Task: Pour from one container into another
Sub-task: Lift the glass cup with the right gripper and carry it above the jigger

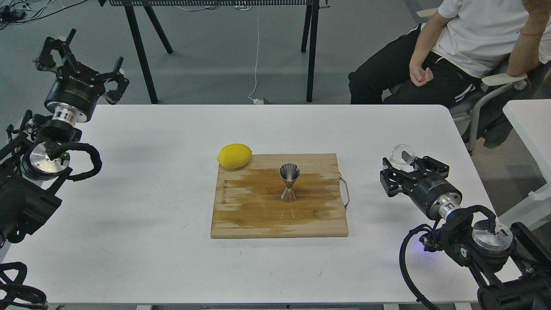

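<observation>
The steel hourglass jigger (289,183) stands upright in the middle of the wooden cutting board (258,215). My right gripper (407,165) is to the right of the board, above the table, shut on the small clear glass cup (402,153), which shows just past its fingers. My left gripper (77,60) is raised at the far left, beyond the table's back left corner, with its fingers spread open and nothing between them.
A yellow lemon (234,156) lies at the board's back left corner. A metal handle (345,191) sticks out of the board's right side. A seated person (465,47) is behind the table's right end. A second table (529,125) stands at the right.
</observation>
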### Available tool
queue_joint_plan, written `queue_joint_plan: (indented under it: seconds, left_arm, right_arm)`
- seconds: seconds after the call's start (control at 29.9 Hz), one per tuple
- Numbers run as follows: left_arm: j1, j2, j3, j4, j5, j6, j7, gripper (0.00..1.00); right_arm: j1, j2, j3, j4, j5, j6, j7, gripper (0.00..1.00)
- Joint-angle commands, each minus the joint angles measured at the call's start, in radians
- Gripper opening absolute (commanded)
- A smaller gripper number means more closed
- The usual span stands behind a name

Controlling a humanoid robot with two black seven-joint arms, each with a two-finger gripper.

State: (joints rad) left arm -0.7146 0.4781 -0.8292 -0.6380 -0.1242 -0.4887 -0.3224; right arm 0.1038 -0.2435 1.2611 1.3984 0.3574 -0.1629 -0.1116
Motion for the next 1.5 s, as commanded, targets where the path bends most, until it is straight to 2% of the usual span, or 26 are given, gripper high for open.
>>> queue_joint_plan:
  seconds: [0.0, 0.3, 0.6, 1.47]
  left_arm:
    - [0.001, 0.011, 0.001, 0.0, 0.0, 0.0, 0.0, 1.0]
    - [0.001, 0.013, -0.004, 0.0, 0.0, 0.0, 0.0, 1.0]
    - [0.001, 0.014, -0.005, 0.0, 0.0, 0.0, 0.0, 1.0]
    - [0.004, 0.014, -0.005, 0.0, 0.0, 0.0, 0.0, 1.0]
  right_arm:
    - [0.036, 0.01, -0.04, 0.057, -0.047, -0.062, 0.006, 0.39]
    - [0.163, 0.078, -0.164, 0.064, -0.26, -0.159, 0.01, 0.38]
    - [0.255, 0.121, -0.287, 0.039, -0.481, -0.181, 0.01, 0.38]
    - [0.336, 0.122, -0.443, -0.012, -0.713, -0.202, 0.012, 0.38]
